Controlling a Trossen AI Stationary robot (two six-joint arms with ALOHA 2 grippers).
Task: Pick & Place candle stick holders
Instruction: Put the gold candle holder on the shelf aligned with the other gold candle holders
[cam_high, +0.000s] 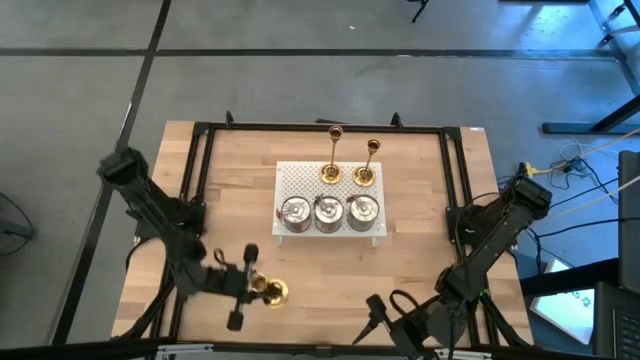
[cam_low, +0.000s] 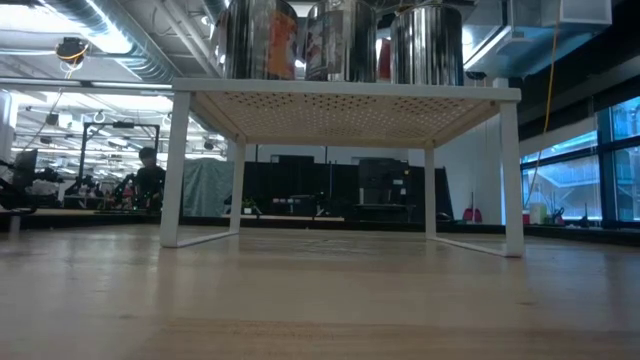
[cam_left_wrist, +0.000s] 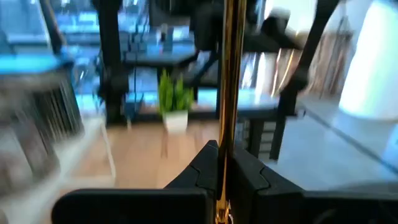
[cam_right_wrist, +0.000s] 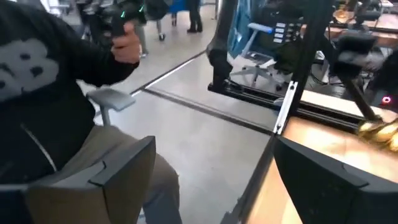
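Nearest the front edge of the pale wooden counter (cam_high: 420, 180), well short of the white perforated metal stand (cam_high: 290, 178), the left claw (cam_high: 243, 287) is pinched shut on the thin stem of a slim gold candlestick with a round flared base (cam_high: 270, 291). The wrist view shows the polished stem running straight between the dark fingers (cam_left_wrist: 205, 168), a sensible grip, since the smooth brass-like rod would likely slip under a looser hold. The right claw (cam_high: 378, 318) waits at the same front edge, to the right of the stand, fingers spread wide and holding nothing.

Farther back, on the stand's near side, sit three squat shiny silver round holders (cam_high: 327, 212) in a tidy row (their mirrored sides catch the room in the low view). Behind them, at the stand's far side, two more slim gold candlesticks (cam_high: 333, 172) rest on their flared bases, so the carried one probably belongs beside them.
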